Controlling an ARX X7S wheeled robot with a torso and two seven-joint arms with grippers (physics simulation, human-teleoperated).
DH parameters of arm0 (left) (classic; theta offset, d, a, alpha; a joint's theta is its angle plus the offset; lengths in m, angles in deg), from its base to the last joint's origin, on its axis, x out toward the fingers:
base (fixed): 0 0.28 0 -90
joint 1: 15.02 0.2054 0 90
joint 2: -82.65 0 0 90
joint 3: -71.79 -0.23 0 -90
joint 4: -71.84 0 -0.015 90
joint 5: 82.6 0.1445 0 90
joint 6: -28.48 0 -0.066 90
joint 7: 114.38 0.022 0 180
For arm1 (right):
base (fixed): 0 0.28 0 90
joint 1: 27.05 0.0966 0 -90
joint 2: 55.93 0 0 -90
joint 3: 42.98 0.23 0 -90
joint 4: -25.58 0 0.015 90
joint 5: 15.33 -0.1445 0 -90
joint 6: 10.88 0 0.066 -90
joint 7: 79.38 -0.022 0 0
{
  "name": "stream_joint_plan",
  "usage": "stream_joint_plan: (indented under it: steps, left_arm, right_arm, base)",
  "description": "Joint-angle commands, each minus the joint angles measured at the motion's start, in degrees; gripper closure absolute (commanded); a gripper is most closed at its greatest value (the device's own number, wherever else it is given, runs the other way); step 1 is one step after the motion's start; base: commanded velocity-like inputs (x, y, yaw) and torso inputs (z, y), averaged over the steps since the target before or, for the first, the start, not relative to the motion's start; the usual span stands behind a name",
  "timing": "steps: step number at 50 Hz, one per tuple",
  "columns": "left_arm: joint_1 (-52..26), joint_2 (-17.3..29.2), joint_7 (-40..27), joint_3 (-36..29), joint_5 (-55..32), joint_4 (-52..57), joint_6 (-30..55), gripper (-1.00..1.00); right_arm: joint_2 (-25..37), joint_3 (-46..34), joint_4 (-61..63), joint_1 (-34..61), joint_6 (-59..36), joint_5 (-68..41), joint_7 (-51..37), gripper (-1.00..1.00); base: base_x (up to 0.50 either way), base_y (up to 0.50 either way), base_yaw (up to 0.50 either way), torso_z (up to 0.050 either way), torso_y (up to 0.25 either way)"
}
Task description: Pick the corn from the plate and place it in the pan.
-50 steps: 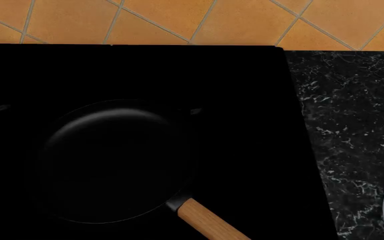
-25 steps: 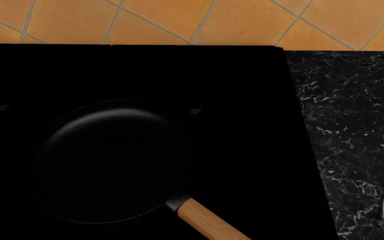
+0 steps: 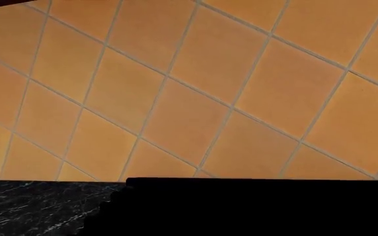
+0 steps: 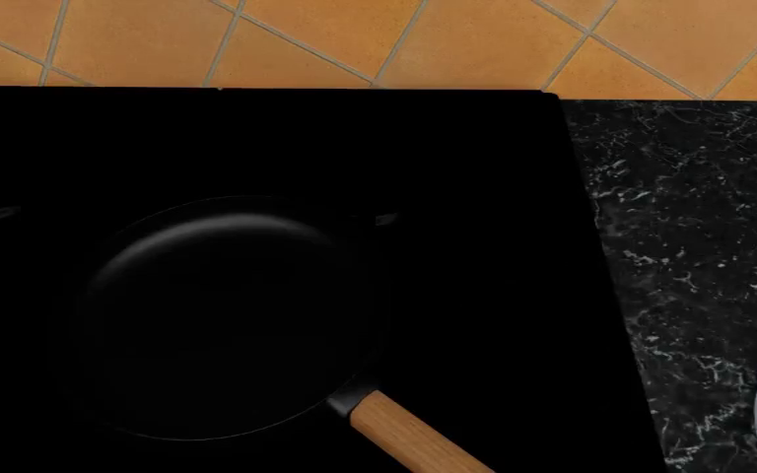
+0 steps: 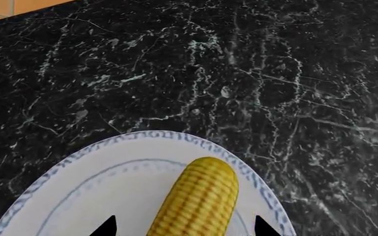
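Kitchen, black cooktop (image 4: 273,148), marble counter (image 4: 694,217), orange tiled wall (image 3: 196,93)

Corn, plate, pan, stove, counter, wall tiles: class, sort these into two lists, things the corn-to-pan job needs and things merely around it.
Needed:
corn
plate
pan
right gripper

Merely around:
black stove top
marble counter
orange wall tiles

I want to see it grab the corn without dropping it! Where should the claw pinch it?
Probably across the middle of the corn, coming down from above. The cob lies flat on the plate and is round and long, so pinching its two long sides should hold best. The right claw already has one dark tip on each side of it.
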Motion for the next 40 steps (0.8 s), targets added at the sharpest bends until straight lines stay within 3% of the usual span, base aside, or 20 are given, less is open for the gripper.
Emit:
stream_joint_plan:
  steps: [1, 40]
  left_arm:
    - [0.01, 0.12, -0.05, 0.38, -0.62, 0.53, 0.32, -1.00]
    - [0.61, 0.44, -0.46, 0.26, -0.98, 0.84, 0.10, -1.00]
  right_arm:
    - [-0.24, 0.56, -0.37, -1.39, 1.01, 1.14, 1.23, -1.00]
    - [-2.77, -1.63, -2.25, -3.75, 4.36, 6.67, 5.86, -1.00]
  base:
    - [0.00, 0.00, 0.00, 0.000, 0.000]
    - [0.00, 0.00, 0.00, 0.000, 0.000]
